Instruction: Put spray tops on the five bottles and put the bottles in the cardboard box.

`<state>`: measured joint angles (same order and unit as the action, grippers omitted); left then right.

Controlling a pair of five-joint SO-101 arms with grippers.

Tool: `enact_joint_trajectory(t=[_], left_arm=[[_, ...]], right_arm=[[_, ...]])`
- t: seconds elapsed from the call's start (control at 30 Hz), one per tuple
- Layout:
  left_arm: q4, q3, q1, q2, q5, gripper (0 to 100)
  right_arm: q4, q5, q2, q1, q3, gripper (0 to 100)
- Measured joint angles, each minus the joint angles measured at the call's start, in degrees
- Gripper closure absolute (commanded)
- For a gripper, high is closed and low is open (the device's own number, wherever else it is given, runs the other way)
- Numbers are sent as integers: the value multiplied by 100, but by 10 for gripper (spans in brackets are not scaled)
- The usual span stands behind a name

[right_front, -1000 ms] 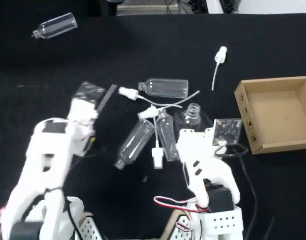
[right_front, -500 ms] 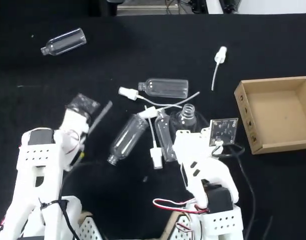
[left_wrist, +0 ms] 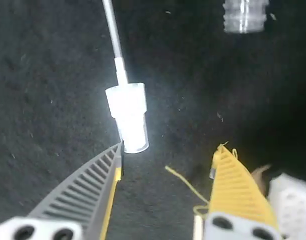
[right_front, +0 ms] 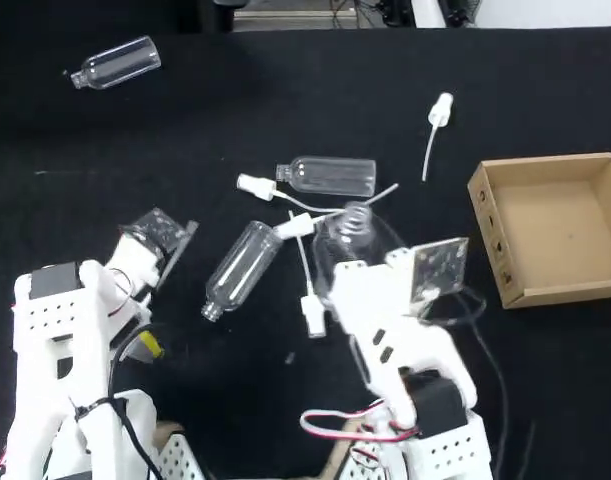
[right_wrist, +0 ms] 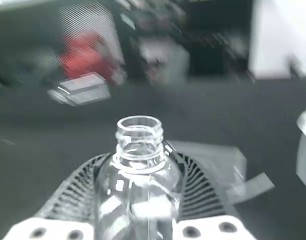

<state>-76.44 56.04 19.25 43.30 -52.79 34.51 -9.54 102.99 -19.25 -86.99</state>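
The left gripper [left_wrist: 170, 155], on the arm at the lower left of the high view, has its jaws spread apart with nothing between them. A white plastic spray top with a thin dip tube [left_wrist: 126, 117] lies flat on the black table [right_front: 105, 150] just ahead of them. Its long axis runs roughly along the gripper's line of reach, cap end toward the jaws and tube pointing away. The cap sits just beside the tip of the grey ribbed finger and well apart from the yellow one, so the jaws would probably need to shift sideways to centre on it.

At the middle of the high view, the right gripper [right_wrist: 140, 162] is clamped around a clear plastic bottle [right_wrist: 139, 135], held upright with its threaded neck uncapped. At the right edge the brown cardboard box [right_front: 565, 225] holds no bottle.
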Motion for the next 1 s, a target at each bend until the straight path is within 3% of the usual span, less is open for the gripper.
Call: enact_joint_trajectory(t=[0.17, 0.43, 0.63, 0.8, 1.0], left_arm=[[0, -79, -62, 0, 1363, 737], [-835, -1178, -88, 9, 2840, 735], [-527, -1178, -457, -88, 2813, 735], [-26, -1064, -765, -879, 2734, 739], [193, -1064, 62, -1618, 1899, 737]], right_arm=[[-1363, 62, -316, -281, 9, 988], [-1899, 62, -3130, -290, 923, 988], [-1855, 79, -3657, -290, 1196, 988], [-835, 79, -3051, -105, 1196, 988], [290, 79, -2084, 281, 1116, 988]])
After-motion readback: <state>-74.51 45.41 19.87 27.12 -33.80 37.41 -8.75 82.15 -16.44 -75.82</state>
